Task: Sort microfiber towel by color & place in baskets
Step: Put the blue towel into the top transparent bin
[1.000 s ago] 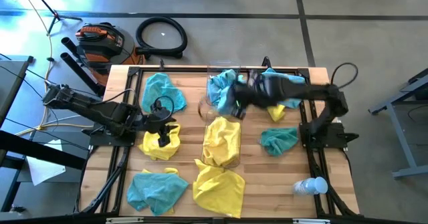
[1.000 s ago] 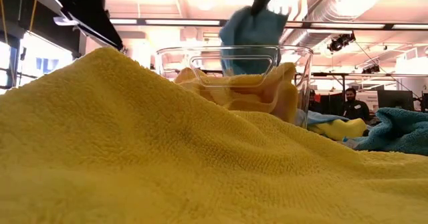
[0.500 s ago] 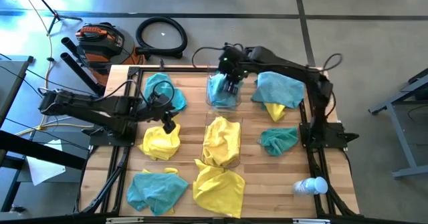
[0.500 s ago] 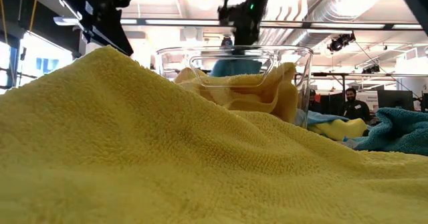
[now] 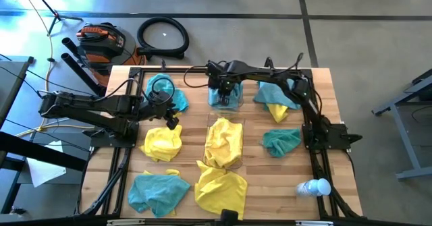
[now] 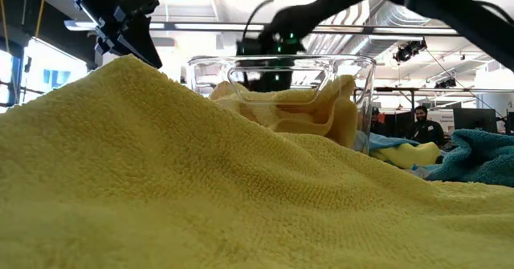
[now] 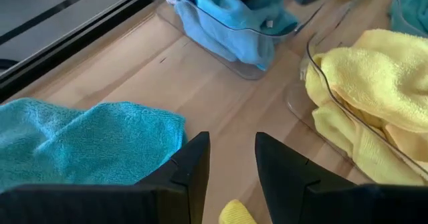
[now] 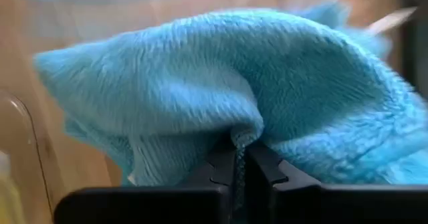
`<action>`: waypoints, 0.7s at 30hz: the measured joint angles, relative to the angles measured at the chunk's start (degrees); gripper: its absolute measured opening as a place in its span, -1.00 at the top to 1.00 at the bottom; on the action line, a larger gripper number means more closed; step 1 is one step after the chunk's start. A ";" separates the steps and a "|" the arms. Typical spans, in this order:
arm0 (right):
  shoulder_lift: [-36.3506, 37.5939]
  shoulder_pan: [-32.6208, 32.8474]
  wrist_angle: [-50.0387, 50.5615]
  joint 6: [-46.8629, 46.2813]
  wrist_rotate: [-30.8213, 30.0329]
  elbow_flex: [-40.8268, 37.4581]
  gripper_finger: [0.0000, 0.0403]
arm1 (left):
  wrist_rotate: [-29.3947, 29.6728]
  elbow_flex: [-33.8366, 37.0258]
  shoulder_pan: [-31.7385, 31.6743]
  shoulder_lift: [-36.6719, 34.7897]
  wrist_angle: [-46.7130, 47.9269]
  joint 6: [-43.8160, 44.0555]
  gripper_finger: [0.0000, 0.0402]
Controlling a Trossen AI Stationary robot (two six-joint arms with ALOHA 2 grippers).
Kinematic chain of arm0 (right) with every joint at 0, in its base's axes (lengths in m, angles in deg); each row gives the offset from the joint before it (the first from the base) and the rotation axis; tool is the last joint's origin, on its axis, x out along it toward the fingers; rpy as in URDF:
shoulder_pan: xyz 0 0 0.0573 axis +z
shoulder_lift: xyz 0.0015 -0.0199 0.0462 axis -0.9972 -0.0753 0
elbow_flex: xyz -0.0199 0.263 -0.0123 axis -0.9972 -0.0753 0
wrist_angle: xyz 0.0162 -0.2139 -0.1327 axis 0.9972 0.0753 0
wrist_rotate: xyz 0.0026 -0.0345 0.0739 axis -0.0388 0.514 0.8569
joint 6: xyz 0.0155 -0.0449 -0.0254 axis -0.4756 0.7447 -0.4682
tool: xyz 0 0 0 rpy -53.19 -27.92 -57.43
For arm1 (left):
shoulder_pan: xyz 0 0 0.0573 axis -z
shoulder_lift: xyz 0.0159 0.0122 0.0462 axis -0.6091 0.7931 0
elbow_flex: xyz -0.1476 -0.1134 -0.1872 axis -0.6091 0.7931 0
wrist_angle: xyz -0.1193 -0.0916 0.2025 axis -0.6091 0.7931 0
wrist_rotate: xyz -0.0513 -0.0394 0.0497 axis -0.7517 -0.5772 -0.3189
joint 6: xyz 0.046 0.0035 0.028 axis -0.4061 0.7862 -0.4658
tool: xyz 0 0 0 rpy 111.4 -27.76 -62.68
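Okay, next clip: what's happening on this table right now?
Two arms are sorting towels by colour into two clear baskets. The right hand is down in the far basket, shut on a blue towel it is placing there. The near basket holds yellow towels. The left hand hovers open over the table between a loose blue towel and a yellow towel, holding nothing. More towels of both colours lie loose on the wooden table.
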 joint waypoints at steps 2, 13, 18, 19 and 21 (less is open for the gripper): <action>-1.53 -0.98 -0.16 -0.71 3.70 0.00 0.84 | 0.59 0.00 0.00 0.00 -0.01 0.66 0.45; -2.71 -4.00 -0.43 -3.03 7.95 0.09 0.19 | 1.73 -0.02 0.00 0.00 0.06 3.25 0.45; 0.97 -4.31 0.97 -6.13 8.95 -0.02 0.10 | 2.59 -0.02 0.00 -0.02 0.10 3.02 0.45; 1.96 -4.31 1.36 -6.66 8.86 -0.02 0.10 | 2.59 -0.02 0.00 0.00 0.10 2.83 0.45; 4.00 -4.22 1.88 -7.25 8.64 -0.02 0.10 | 2.74 -0.02 0.00 0.00 0.15 2.77 0.45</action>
